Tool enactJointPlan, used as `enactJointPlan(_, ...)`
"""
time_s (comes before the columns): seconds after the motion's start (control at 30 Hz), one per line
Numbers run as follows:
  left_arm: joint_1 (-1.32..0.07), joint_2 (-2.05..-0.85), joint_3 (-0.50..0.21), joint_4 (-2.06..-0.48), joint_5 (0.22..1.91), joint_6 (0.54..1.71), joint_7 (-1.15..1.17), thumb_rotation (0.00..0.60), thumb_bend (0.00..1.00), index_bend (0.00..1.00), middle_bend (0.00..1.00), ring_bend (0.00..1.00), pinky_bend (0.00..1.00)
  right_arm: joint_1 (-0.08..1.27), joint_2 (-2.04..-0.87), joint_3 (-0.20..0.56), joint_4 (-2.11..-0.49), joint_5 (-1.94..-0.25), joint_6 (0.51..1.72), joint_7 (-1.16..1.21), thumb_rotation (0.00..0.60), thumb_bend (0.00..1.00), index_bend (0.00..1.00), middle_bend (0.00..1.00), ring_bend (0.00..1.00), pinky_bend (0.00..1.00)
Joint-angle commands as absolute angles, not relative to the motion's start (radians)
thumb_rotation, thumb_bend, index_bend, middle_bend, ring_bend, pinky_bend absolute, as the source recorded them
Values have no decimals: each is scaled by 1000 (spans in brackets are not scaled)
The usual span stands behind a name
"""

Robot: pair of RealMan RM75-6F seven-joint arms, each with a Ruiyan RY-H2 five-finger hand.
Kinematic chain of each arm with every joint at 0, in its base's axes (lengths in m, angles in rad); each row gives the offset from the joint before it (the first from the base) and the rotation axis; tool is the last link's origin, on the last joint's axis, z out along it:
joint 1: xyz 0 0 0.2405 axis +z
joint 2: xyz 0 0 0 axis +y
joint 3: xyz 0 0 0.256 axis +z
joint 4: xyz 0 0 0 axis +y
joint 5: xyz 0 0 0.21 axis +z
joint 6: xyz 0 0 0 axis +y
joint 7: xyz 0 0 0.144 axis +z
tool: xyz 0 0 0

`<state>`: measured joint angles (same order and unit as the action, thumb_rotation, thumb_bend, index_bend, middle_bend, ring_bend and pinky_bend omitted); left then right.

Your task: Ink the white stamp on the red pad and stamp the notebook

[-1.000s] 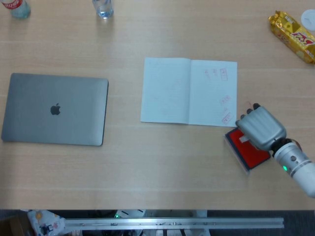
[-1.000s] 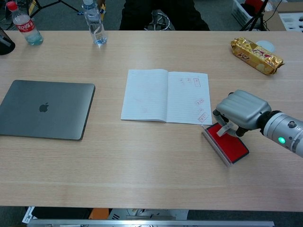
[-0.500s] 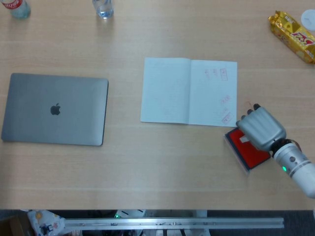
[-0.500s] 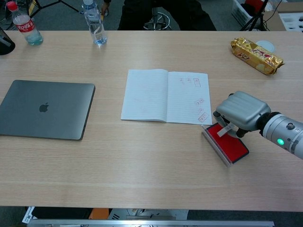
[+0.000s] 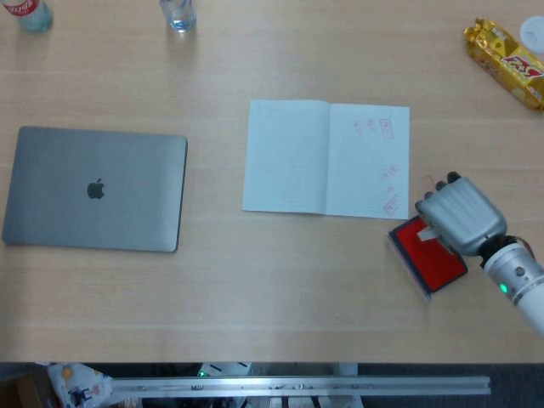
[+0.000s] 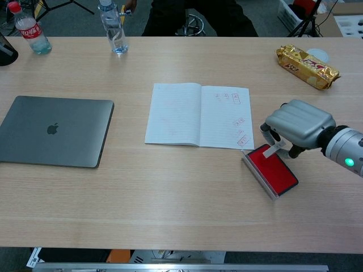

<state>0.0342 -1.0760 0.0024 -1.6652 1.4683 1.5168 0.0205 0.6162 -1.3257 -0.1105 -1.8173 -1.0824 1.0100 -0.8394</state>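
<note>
Chest view has the right robot hand hovering over the near-right part of the table, fingers curled down around the white stamp, which it pinches at a tilt just above the red pad. Whether the stamp's face is touching the ink right now, I can't tell from either angle. That pad sits open and angled just off the notebook's lower right corner, close enough that the trip to the paper is short. The notebook lies spread flat, and its right page already carries a few faint red marks, with bare paper between them. Judging by this, inking is the step in hand and the pressing onto the page is yet to come. The left robot hand is nowhere in either camera.
</note>
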Motion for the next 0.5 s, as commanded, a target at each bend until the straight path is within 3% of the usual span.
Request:
enactJointPlan(0.03,33,-1075,2,-1670,1472,1518,23,600,323,0,0,0,0,630,-1283,-78,-1857,-1073,1019,-817,600,456,739,569,442,325)
enactJointPlan(0.3,36,-1065,1,-1684,1477,1529,24,600,324,0,0,0,0,705,-1282,2,-1881,-963,988,-843,600,456,744,576,449,325)
enactJointPlan(0.5,41,-1059,5,-1687,1479,1532,21,600,324,0,0,0,0,790,-1353,42,-1847,-825,961,-909,600,456,747,578,449,325)
